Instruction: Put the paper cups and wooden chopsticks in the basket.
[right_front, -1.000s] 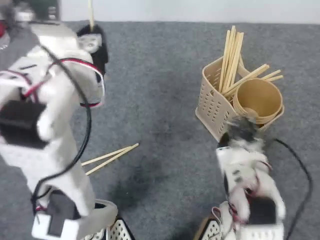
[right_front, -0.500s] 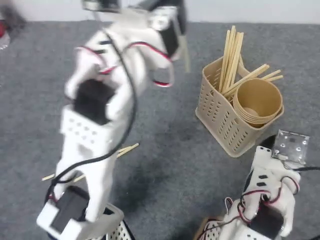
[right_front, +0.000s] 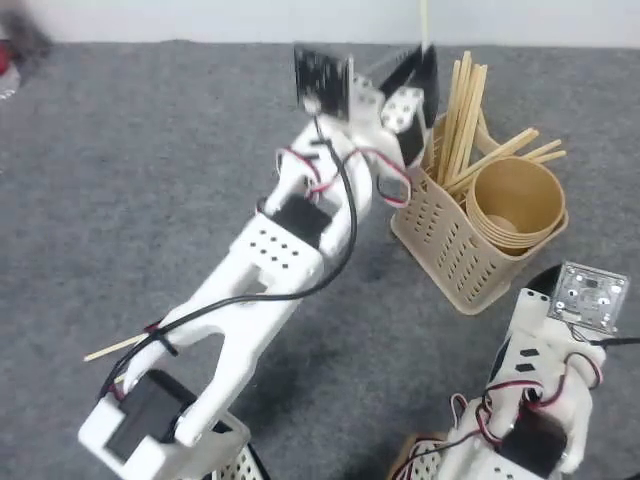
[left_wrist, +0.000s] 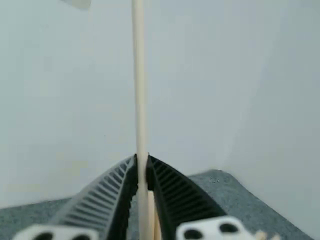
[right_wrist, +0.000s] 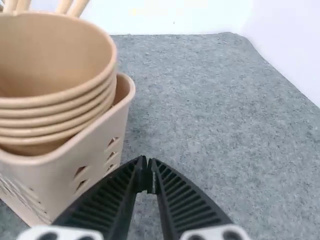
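Left tool (right_front: 418, 68): pinches a single wooden chopstick (left_wrist: 139, 75) low on its shaft, stick upright and rising well above the fingertips; hangs at the far right of the desk (right_front: 150, 180), just beside the far left corner of the basket (right_front: 440, 235). Basket: tan, perforated walls, standing toward the right edge of the desk, nearer the far side. Paper cups (right_front: 515, 200): nested in one stack, mouth up, inside the basket's right part, rims above the wall. Bundled chopsticks (right_front: 462, 110): standing in the basket's left part, leaning, several crossing behind the cup stack toward the right edge. Two loose chopsticks: flat on the desk toward the near left corner, partly hidden under the left arm. Right tool (right_wrist: 146, 167): jaws pressed together, empty, low over the desk, just beside the basket's wall, apart from it, near the right near corner.
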